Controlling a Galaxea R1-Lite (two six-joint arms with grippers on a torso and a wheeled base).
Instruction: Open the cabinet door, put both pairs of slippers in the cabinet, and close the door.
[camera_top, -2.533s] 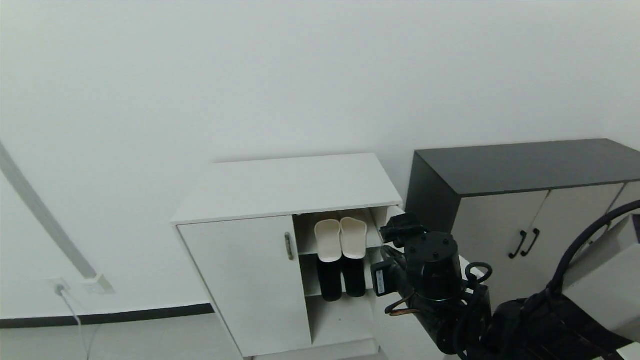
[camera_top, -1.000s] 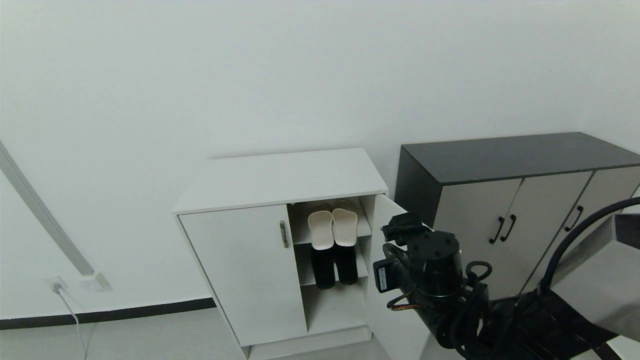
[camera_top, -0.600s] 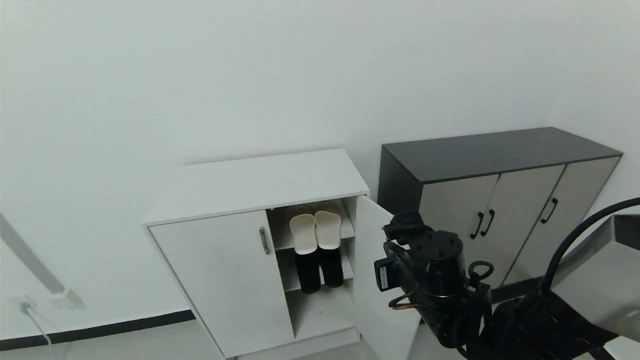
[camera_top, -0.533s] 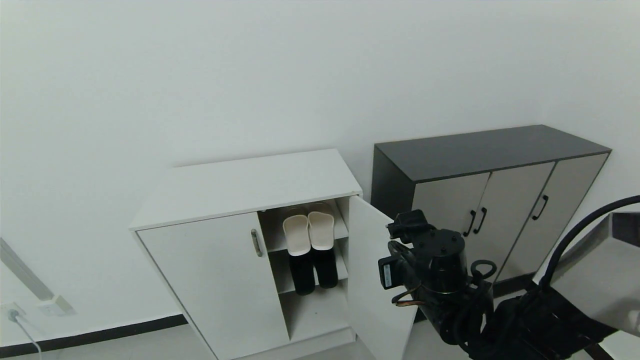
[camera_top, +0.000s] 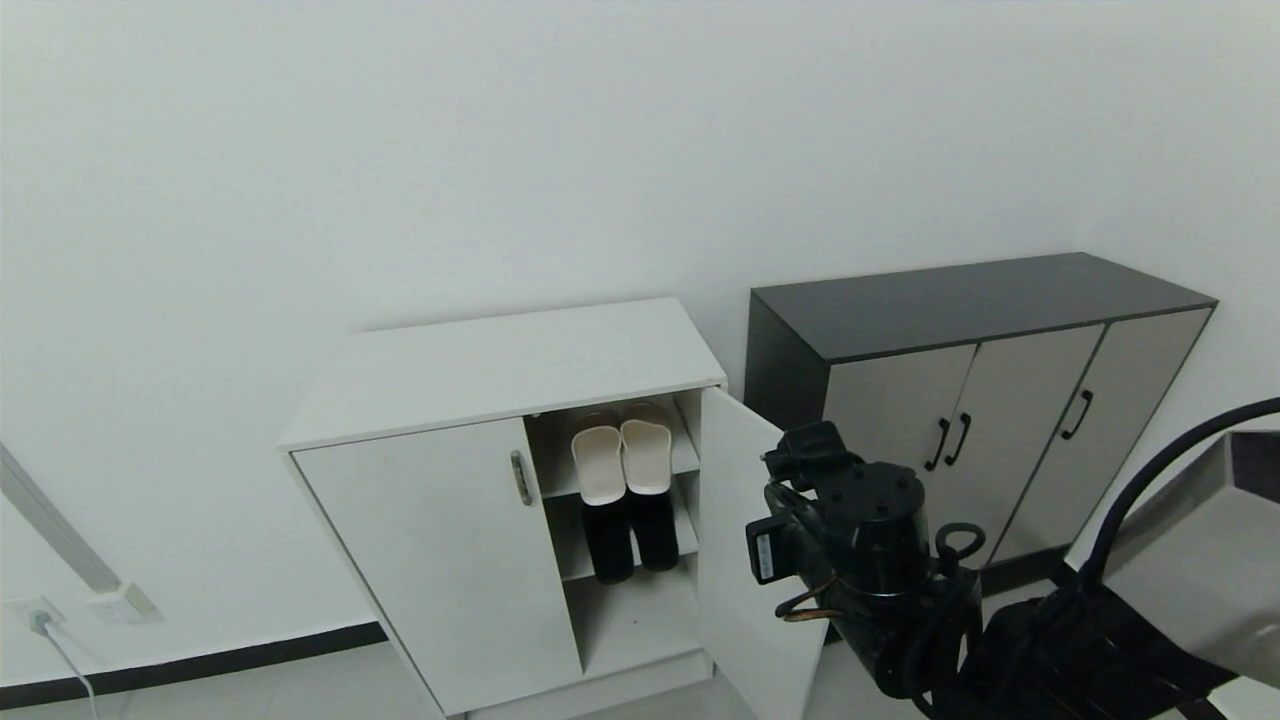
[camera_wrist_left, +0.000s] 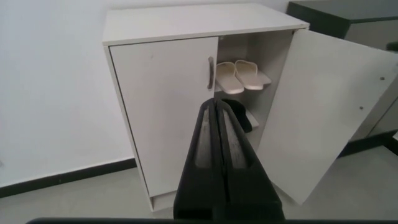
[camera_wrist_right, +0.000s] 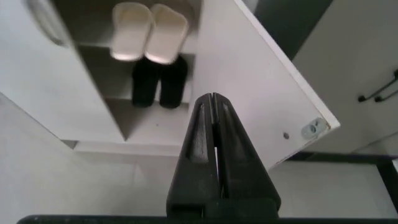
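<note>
My left gripper (camera_wrist_left: 215, 103) and right gripper (camera_wrist_right: 212, 98) both have their jaws pressed together, holding nothing. Ahead of their tips, the cabinet (camera_top: 500, 370) has white slippers (camera_wrist_right: 165, 34) shelved above black slippers (camera_wrist_right: 171, 81). Its door (camera_wrist_right: 261, 81) stands open beside the right jaws.

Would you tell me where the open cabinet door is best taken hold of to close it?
Grip the open door at its free vertical edge, farthest from its hinged side, coming from its outer side; the inner face is flat, offering the jaws nothing.
</note>
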